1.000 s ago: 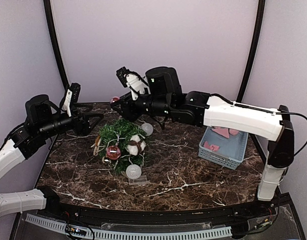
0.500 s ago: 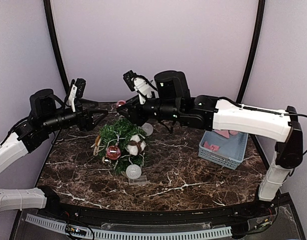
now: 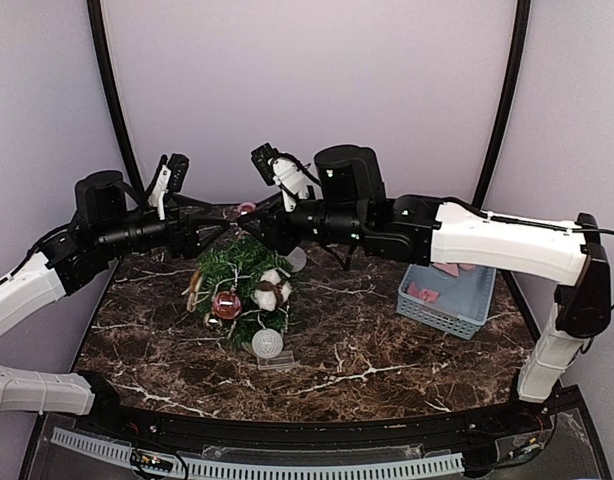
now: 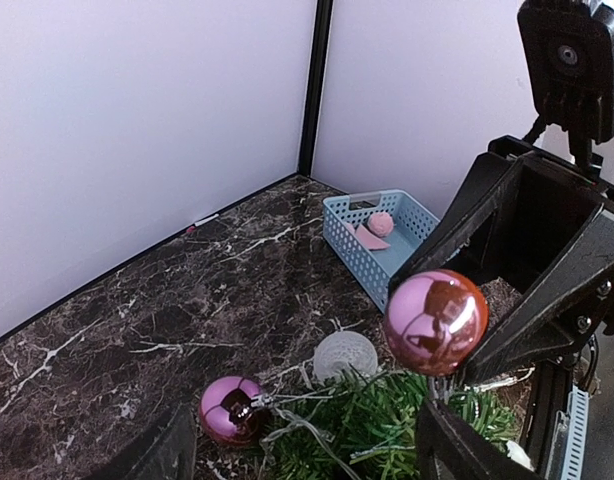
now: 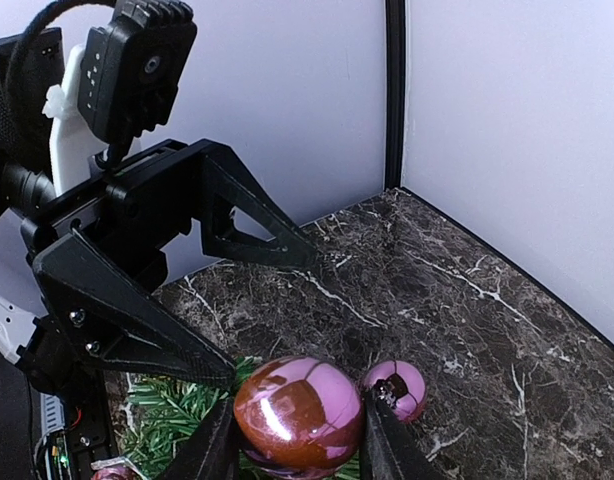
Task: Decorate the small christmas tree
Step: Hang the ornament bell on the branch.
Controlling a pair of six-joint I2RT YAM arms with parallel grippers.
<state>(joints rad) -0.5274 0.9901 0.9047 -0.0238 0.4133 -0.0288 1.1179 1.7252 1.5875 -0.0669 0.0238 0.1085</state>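
with the left end effector point(image 3: 211, 233) released, a pink bauble point(image 5: 299, 415) is gripped by the right end effector point(image 3: 259, 220) over the small christmas tree point(image 3: 242, 275) on the table's point(image 3: 387, 370) left half; lowering onto a branch seems needed.

Right tool point(image 5: 299, 445): two dark fingers point(image 5: 215, 448) rise from the bottom edge, clamped on either side of a ball.
Large bauble point(image 5: 299, 412): glossy pink-red sphere gripped between those fingers, with reflections across its face.
Small bauble point(image 5: 395, 388): shiny pink with a dark cap, just right of the large one; contact cannot be told.
Small christmas tree point(image 5: 172, 415): green needles at lower left, beside the large bauble.
Left tool point(image 5: 275, 316): black, reaching in from the left with its wedge-shaped fingers spread wide; the lower tip is near the large bauble.
Camera box point(image 5: 137, 60): black, on a white bracket above the left tool.
Counter point(image 5: 467, 300): dark marble with white veins.
Walls point(image 5: 507, 120): pale lilac, meeting at a black post point(image 5: 394, 90).
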